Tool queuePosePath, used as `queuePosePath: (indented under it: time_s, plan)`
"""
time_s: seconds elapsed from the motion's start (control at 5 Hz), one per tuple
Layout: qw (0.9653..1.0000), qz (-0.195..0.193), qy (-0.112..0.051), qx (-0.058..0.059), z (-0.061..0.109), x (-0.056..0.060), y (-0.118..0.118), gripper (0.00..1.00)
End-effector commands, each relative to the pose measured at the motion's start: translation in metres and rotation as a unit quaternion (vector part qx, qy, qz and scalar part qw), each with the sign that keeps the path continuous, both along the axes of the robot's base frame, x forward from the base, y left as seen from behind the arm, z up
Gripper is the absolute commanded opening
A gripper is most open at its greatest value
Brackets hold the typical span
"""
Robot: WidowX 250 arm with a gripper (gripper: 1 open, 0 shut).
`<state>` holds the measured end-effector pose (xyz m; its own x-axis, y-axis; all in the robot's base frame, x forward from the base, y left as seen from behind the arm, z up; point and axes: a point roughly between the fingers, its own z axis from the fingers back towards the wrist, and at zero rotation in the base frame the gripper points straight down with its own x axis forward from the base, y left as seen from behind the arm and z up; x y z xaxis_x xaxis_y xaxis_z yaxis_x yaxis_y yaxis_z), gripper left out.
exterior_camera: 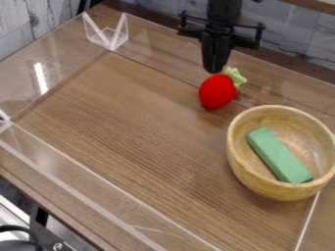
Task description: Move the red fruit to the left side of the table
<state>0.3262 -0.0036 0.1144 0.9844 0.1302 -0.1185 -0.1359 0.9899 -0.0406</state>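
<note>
The red fruit, matte with a green leafy top, lies on the brown wood-grain table toward the back right. My black gripper hangs straight down just above and behind it. The fingers are pressed together into one narrow tip with nothing between them. The tip ends close to the fruit's leaves and does not grip the fruit, which rests on the table by itself.
A round light wooden bowl holding a green block stands at the right front, close to the fruit. Low clear acrylic walls edge the table. The wood to the left of the fruit is bare.
</note>
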Motion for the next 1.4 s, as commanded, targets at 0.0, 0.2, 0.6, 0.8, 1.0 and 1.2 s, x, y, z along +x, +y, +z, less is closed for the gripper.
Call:
queuePosePath:
  time_s: [0.0,0.2,0.6,0.8,1.0,1.2]
  plan:
    - [0.9984,-0.035,-0.044,-0.005,0.040,-0.001,0.012,0.00]
    - [0.9970,-0.069,-0.034,0.000,0.029,-0.005,0.012,1.00]
    - [0.9994,-0.030,-0.014,0.006,-0.006,0.002,-0.017,1.00]
    - [0.9999,-0.008,-0.006,0.009,-0.024,0.006,-0.030,1.00]
    - [0.9998,-0.012,-0.016,0.005,-0.019,0.009,-0.011,0.00]
    - [0.9994,-0.018,-0.029,0.001,-0.010,0.012,0.013,0.00]
